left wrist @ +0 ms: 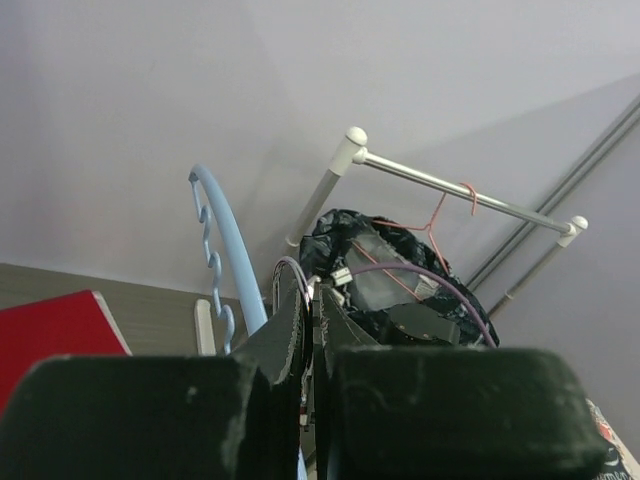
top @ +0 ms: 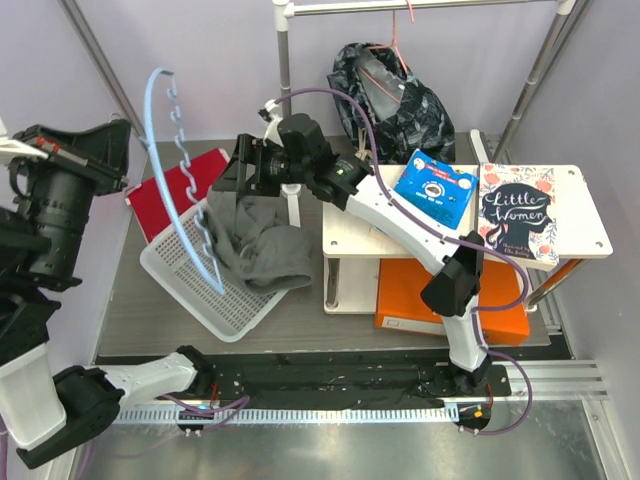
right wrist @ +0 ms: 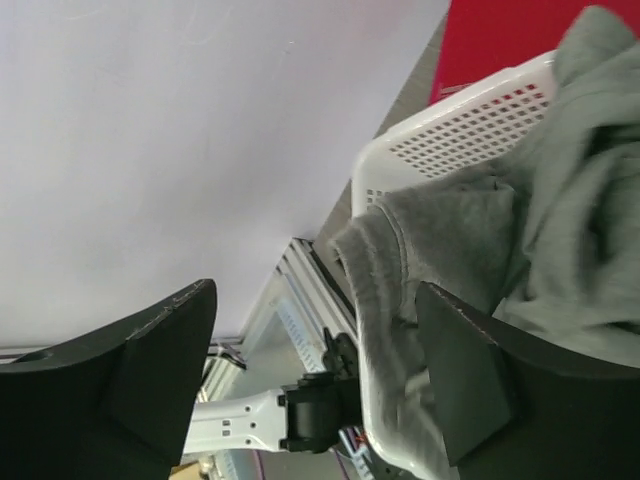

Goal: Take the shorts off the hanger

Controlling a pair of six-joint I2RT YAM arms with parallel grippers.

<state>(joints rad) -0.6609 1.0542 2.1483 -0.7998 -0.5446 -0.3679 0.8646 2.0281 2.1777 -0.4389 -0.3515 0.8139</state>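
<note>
The grey table (top: pixel 150 310) holds a white basket (top: pixel 175 270) with a shelf (top: pixel 350 235) just to its right. The left gripper (left wrist: pixel 312 335) is pressed closed, with nothing visible between its fingers. The right gripper (right wrist: pixel 312 370) gapes wide over the grey garment (top: pixel 255 245) in the basket. Well beyond both, a black item hangs on a hanger (left wrist: pixel 437 225) from the rail (top: pixel 430 6), with open air in front and a lilac wall behind.

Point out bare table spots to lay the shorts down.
Bare table runs between the white basket and the near edge, and left of the basket in front of the red folder. Crowded: the basket holds a grey garment; the shelf top carries a blue box and book.
</note>
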